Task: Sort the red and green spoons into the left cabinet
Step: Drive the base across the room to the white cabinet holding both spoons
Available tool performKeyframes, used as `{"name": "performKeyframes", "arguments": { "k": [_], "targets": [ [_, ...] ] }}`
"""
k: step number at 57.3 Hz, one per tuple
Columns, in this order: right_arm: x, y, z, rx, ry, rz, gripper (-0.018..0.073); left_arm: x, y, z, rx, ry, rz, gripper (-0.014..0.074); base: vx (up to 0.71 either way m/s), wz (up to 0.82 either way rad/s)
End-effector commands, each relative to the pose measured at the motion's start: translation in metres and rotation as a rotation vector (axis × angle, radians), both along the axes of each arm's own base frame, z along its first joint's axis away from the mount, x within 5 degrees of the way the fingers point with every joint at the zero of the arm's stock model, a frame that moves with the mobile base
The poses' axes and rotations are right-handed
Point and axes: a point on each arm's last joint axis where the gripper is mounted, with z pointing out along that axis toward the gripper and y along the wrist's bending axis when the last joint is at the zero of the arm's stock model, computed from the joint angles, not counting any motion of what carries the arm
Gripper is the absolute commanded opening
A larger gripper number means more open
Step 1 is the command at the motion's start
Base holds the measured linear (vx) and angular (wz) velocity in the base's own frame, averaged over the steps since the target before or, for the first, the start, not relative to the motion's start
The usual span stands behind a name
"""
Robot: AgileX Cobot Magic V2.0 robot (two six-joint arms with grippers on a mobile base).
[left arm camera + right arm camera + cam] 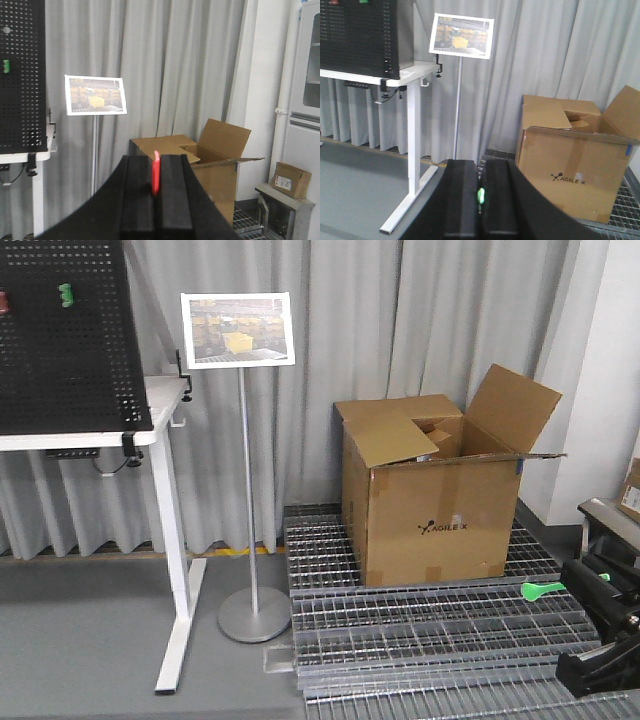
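1. Left claw (156,162) is clamped on the red spoon (156,177). The spoon sits edge-on between the fingers, its end poking just above them.
2. Right claw (480,170) is clamped on the green spoon (480,195). Only a sliver shows in the right wrist view. In the front view its bowl sticks out to the left of the arm, above the metal grating (420,630).
3. Both spoons are in the air and neither is in the cabinet. I judge the step in hand to be the carry to the left cabinet.
4. I can't make out the left cabinet for sure in any view. A pale glazed cupboard (310,75) sits at the right edge of the left wrist view, but I can't tell if that's the target.
5. To do it well, I'd get the shelves in view before reaching. No blind reach.
6. I'd hold both grips firm during travel, since thin plastic handles will likely pivot or slip between flat pads.
7. The cardboard box (430,510) and sign stand (238,330) are ahead, so I'd keep the arms tucked while turning.
8. For placing, I'd work one arm at a time, bring the spoon low and flat over a shelf, and part the fingers only once it's just above the surface.
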Motion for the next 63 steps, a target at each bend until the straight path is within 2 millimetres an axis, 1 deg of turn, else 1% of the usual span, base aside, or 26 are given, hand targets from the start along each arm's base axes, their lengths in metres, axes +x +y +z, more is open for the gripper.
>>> {"name": "performKeyframes", "arguments": {
  "k": [1,17,33,49,63],
  "targets": [
    [-0.0018,0.0021,0.0184,0.033,-0.104,0.027,-0.0004,-0.0032,-0.0029,0.0138,-0.033,-0.073,-0.041,-0.0006,0.44,-0.1],
    [-0.0018,0.0021,0.0184,0.033,-0.104,0.027,-0.0004,-0.0032,-0.0029,0.0138,-0.033,-0.073,-0.041,-0.0006,0.43,-0.18],
    [-0.0018,0.0021,0.0184,0.033,-0.104,0.027,-0.0004,-0.0032,-0.0029,0.0138,-0.033,-0.073,-0.041,-0.0006,0.39,-0.34],
    [-0.0018,0.0021,0.0184,0.033,-0.104,0.027,-0.0004,-0.0032,-0.0029,0.0138,-0.033,-0.073,-0.041,-0.0006,0.36,-0.51],
    [-0.0018,0.0021,0.0184,0.033,-0.104,0.027,-0.0004,-0.0032,-0.0029,0.0138,-0.033,-0.073,-0.041,-0.0006,0.31,-0.66]
  ]
}}
